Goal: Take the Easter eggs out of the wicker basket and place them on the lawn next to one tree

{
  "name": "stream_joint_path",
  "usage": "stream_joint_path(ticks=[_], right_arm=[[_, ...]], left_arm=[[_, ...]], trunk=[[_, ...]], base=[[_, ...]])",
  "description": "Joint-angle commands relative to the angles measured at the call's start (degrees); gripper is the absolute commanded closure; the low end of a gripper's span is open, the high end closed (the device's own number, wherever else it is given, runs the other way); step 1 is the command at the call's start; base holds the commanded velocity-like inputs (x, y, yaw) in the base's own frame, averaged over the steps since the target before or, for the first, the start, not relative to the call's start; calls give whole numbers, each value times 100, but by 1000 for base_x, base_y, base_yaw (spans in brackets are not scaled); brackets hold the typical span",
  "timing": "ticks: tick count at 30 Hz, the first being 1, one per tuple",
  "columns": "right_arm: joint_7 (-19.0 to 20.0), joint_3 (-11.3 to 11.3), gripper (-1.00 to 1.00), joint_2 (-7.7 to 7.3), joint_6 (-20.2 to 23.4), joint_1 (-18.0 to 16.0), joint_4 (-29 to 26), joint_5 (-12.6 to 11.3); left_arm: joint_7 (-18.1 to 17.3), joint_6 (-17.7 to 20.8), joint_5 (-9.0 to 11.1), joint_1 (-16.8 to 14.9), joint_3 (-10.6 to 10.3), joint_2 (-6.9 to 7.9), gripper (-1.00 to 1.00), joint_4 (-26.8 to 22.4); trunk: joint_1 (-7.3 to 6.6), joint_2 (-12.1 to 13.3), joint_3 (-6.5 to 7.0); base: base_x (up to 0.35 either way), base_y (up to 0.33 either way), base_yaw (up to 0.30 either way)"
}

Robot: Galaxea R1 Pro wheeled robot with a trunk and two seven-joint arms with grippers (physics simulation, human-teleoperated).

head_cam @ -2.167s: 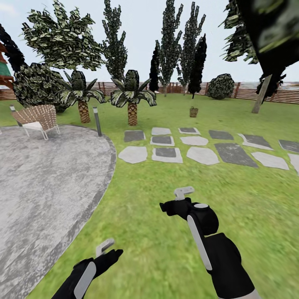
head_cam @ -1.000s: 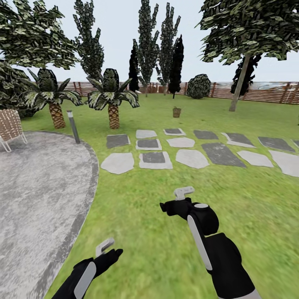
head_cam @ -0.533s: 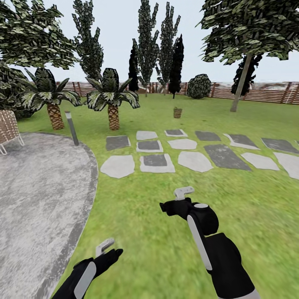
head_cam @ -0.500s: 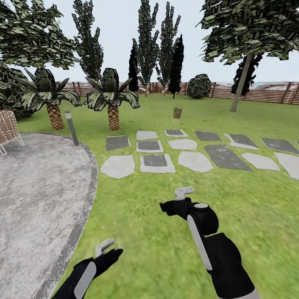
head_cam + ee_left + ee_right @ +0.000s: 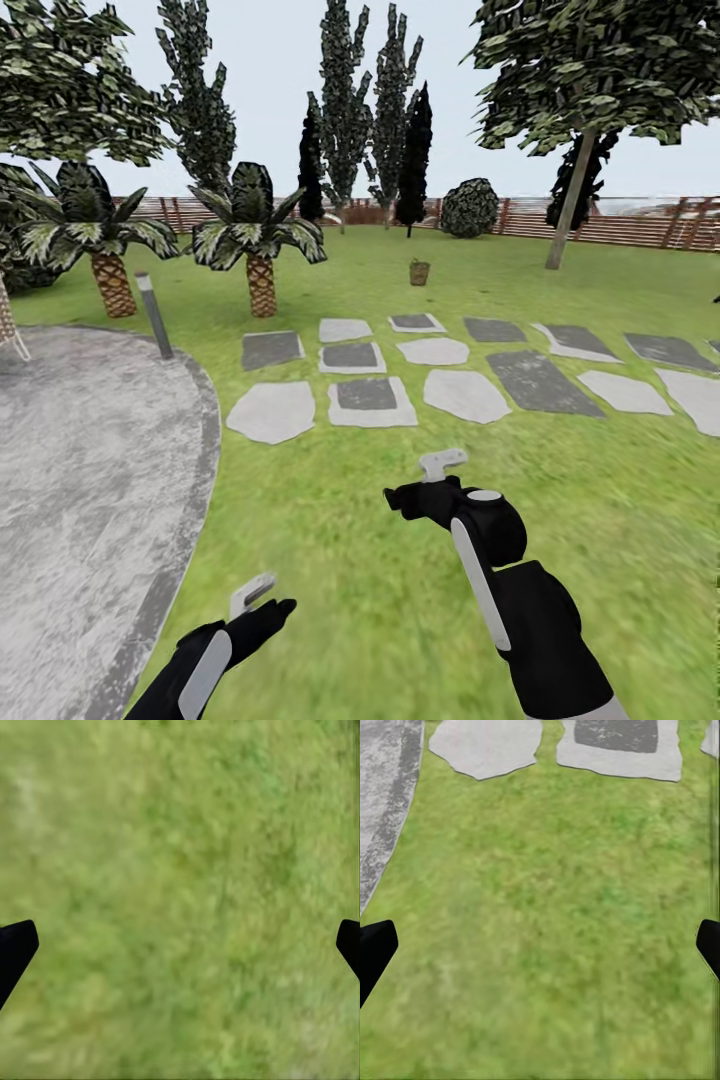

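Far beyond both released, empty end effectors [image 5: 437, 480], the wicker basket [image 5: 419, 272] sits on the lawn [image 5: 330, 560].

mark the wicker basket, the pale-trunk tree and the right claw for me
wicker basket [image 5: 419, 272], head view, middle of its woven side.
tree [image 5: 567, 205], head view, mid-trunk.
right claw [image 5: 443, 464], head view, between its fingertips.

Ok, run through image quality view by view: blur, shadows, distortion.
Head view: even flat light, no cast shadows under the basket or palms; near lawn smeared, far trees crisp; the tree trunk leans, wide-angle bending. Left wrist view: grass is a soft blur, dark fingertips at the edges. Right wrist view: grass soft, paving stones sharper.
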Motion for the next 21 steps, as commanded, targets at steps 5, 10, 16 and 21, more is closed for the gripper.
stream_joint_path(ticks=[5,10,16,21], right_arm=[[2,3,-100,1,25,-5,-3,-6],[3,3,-100,-8,25,-5,-3,-6],[20,-14,-100,-43,-9,8,-3,-6],[35,-14,-100,-56,-29,25,-3,-10]], left_arm=[[5,34,45,0,14,-2,-100,-9],[9,34,59,1,14,-2,-100,-9],[13,34,69,0,15,-2,-100,-9],[19,34,59,0,14,-1,-100,-9]], trunk=[[3,-3,-6],[3,-3,-6],[3,-3,-6],[3,-3,-6]], base=[[325,0,-148],[325,0,-24],[325,0,-5],[325,0,-1]])
